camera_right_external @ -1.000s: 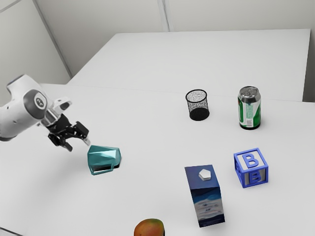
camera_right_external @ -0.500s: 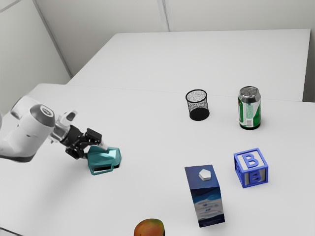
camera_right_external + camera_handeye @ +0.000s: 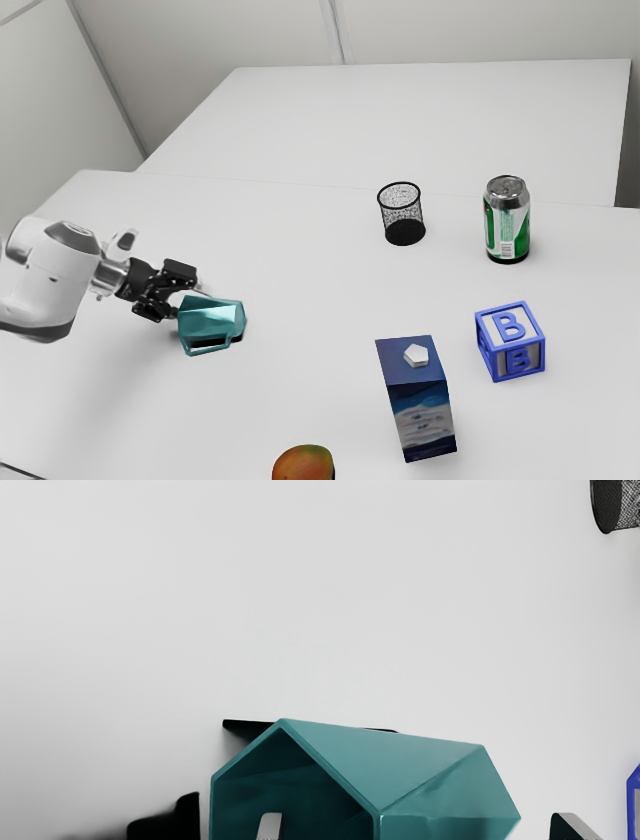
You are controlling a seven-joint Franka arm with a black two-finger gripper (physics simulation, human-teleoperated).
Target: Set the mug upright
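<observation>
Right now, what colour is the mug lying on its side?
The mug is teal, best seen in the wrist view.

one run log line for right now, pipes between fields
mug: teal, on its side | gripper: open, at mug | carton: standing, clear of mug | goal: not yet met

Mug [image 3: 425, 775], sideways (fingertip [image 3: 270, 825] perhaps inside)

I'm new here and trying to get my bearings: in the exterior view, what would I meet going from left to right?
Black gripper, teal mug, orange-green fruit, blue carton, blue-framed letter block. Left out, as their spans overlap the last two: mesh cup, green can.
</observation>
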